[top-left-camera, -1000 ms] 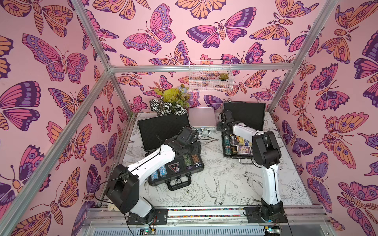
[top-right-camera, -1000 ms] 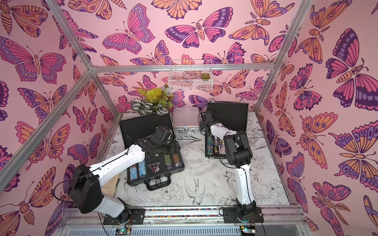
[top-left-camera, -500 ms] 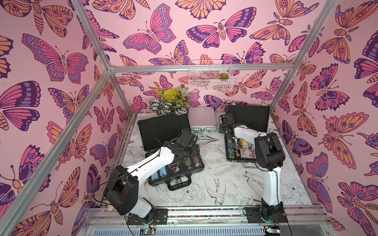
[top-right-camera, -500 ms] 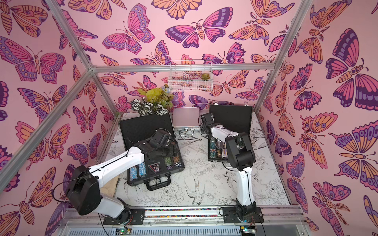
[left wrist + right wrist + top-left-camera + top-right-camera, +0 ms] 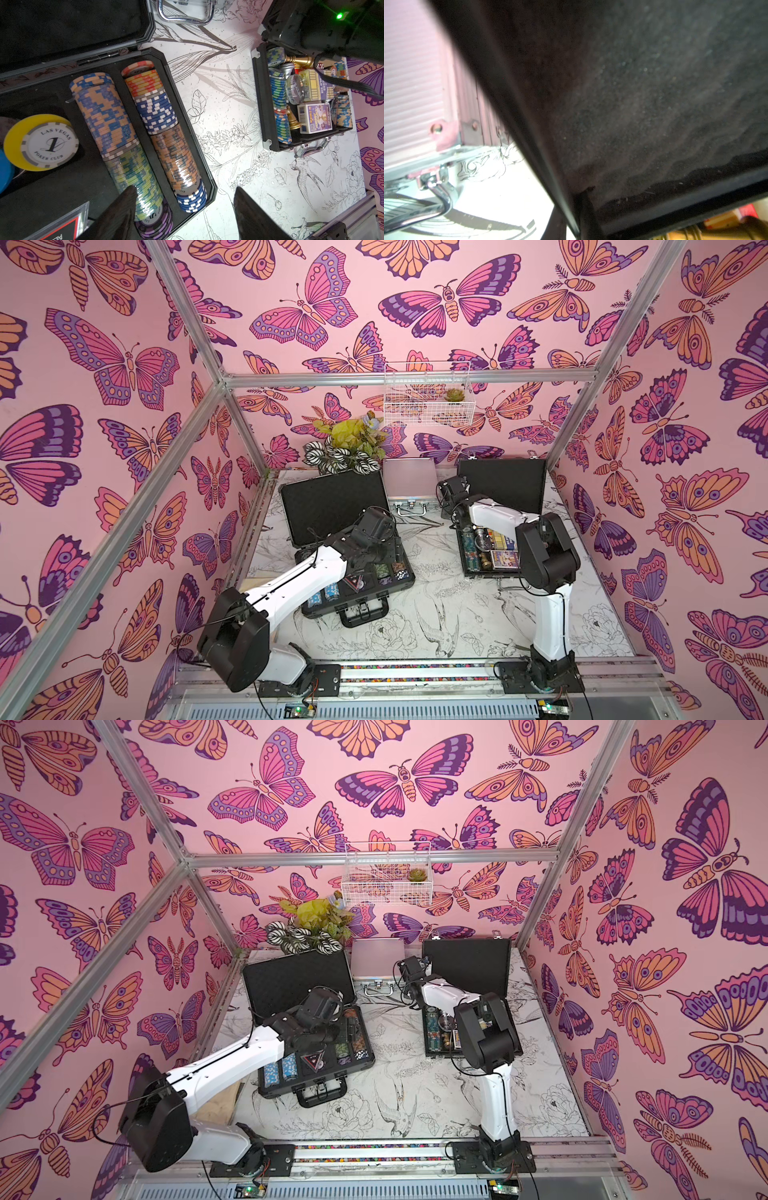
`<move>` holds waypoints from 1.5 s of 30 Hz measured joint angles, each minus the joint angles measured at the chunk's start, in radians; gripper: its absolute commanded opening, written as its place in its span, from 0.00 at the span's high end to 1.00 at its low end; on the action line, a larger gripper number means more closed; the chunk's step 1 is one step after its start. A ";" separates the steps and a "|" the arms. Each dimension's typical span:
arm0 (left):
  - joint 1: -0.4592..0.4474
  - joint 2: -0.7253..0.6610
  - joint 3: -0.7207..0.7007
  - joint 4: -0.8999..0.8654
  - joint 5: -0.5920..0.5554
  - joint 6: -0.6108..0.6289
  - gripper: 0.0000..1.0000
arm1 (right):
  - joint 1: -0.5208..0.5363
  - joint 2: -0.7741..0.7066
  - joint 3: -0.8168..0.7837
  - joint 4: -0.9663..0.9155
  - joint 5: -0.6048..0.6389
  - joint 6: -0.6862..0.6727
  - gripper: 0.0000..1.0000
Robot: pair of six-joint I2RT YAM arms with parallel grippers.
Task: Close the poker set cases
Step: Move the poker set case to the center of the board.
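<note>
The large dark-grey case stands open at the left, its lid upright and its base full of chips. My left gripper hangs open over the base's right end, one finger above the chips and the other past the rim. At the back lies the small silver case, shut. The flat black case at the right is open. My right gripper is shut on the left edge of its raised lid, beside the silver case.
A potted plant stands at the back left and a wire basket hangs on the back wall. The arms' mounting rail runs along the front. Pink walls close in both sides.
The flat black case and its lid have shifted slightly toward the front with my right gripper. My left wrist has drifted a little toward the front over the large case.
</note>
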 measured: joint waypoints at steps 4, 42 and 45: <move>0.000 -0.014 -0.020 0.001 0.000 0.000 0.25 | 0.019 -0.003 0.000 -0.027 0.018 0.029 1.00; 0.001 -0.010 -0.015 0.004 -0.018 0.004 0.25 | -0.052 -0.195 0.008 -0.103 -0.036 0.076 0.48; 0.001 -0.003 -0.013 0.005 -0.018 0.004 0.25 | -0.116 -0.268 -0.061 -0.104 -0.063 0.053 0.48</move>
